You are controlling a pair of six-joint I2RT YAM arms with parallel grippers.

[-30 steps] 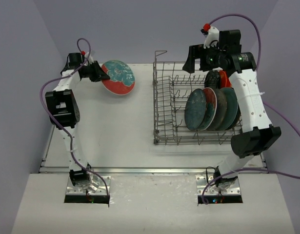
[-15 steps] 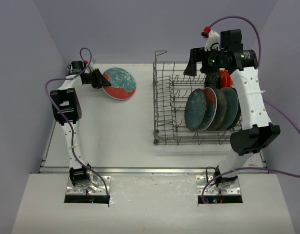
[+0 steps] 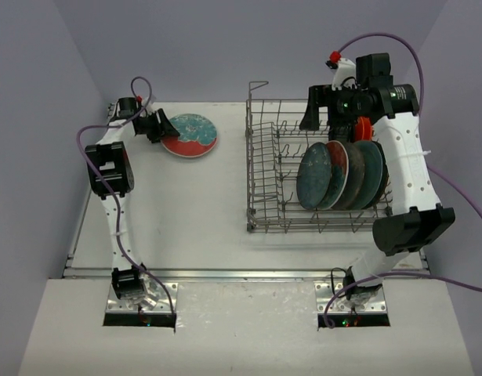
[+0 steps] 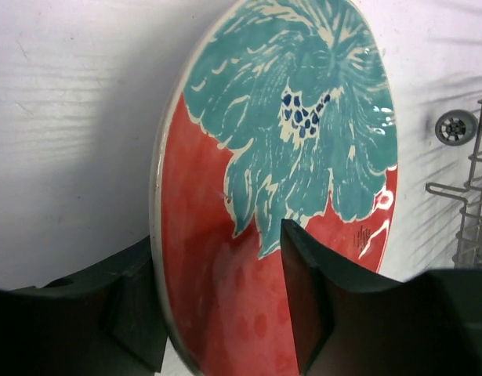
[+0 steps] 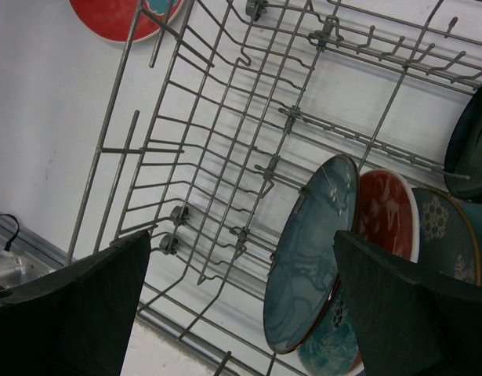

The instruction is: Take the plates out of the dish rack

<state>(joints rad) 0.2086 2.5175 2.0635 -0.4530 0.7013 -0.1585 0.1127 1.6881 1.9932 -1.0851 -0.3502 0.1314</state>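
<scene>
Patterned plate [image 3: 190, 135] rests well left of the dish rack [image 3: 264, 180].

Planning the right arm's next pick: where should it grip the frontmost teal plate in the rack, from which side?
Probably the top rim, from above. The teal plate stands on edge low in the rack, a red plate close behind; only its upper edge looks free.

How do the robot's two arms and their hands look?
White tube-like links and boxy black joints make up the left arm and right arm. The left hand and right hand are black, two-fingered. A purple cable loops along each arm; a red cap sits by the right wrist.
</scene>
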